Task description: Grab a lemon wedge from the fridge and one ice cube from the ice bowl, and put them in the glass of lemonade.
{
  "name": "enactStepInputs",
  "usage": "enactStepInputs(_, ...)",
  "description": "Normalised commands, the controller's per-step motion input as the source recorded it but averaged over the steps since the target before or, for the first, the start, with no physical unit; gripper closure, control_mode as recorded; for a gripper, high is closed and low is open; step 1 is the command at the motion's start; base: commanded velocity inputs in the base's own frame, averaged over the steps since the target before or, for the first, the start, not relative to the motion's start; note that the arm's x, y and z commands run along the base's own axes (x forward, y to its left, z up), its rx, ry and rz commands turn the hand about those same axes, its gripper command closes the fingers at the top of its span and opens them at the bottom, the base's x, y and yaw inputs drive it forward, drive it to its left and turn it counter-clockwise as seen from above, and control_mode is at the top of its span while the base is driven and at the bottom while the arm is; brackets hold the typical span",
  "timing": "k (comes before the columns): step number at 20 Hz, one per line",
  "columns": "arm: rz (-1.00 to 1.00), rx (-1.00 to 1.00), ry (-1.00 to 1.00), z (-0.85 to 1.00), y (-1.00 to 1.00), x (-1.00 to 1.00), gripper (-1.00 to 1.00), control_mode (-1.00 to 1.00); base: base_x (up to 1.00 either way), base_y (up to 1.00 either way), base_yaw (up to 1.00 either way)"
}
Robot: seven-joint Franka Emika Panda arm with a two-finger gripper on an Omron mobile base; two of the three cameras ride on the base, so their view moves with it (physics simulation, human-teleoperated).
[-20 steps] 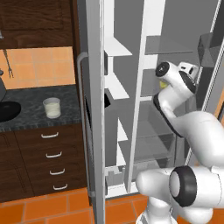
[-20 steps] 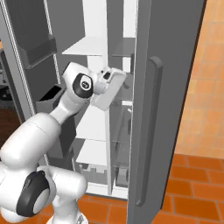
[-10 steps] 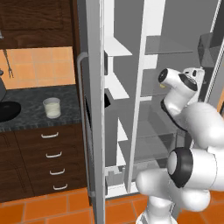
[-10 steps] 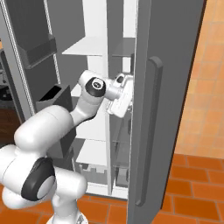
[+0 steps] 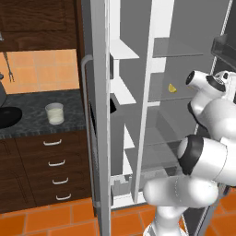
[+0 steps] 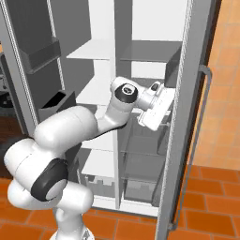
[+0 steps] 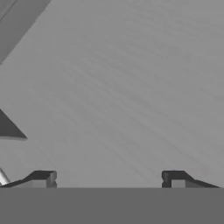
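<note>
The fridge (image 5: 138, 55) stands open, with white and grey shelves inside. On a glass shelf at mid height lies the small yellow lemon wedge (image 5: 172, 88). My white hand (image 5: 216, 83) hovers just right of it, about level with that shelf, close to the right door's edge (image 6: 185, 93). In the hand view my gripper (image 7: 108, 179) is open: its fingertips (image 7: 42, 178) stand wide apart with nothing between them, facing a plain grey surface. The glass of lemonade (image 5: 54, 113) stands on the dark counter to the left, and the black ice bowl (image 5: 7, 116) sits at the far left edge.
The left fridge door (image 5: 99, 138) with its bar handle stands between the counter and the shelves. The right door (image 6: 201, 140) hangs open close beside my hand (image 6: 156, 105). Door bins (image 6: 44, 56) and bottom drawers (image 6: 140, 187) line the fridge. Dark cabinet drawers (image 5: 53, 161) sit under the counter.
My arm has swung right, pushing the right door wider open. The lemon wedge, earlier covered by the hand in the left base view, now shows.
</note>
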Motion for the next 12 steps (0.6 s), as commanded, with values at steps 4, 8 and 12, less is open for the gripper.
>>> enactStepInputs(4, -0.16, -0.01, 0.1, -0.1, -1.0, -0.27, -1.0, -1.0, 0.0, 0.0, 0.0)
enactStepInputs(8, -0.08, -0.04, 0.0, 0.0, -0.49, -0.21, -1.0, -1.0, 0.0, 0.0, 0.0)
enactStepInputs(12, -0.01, -0.04, 0.0, 0.1, 0.19, -0.34, -1.0, -1.0, 0.0, 0.0, 0.0)
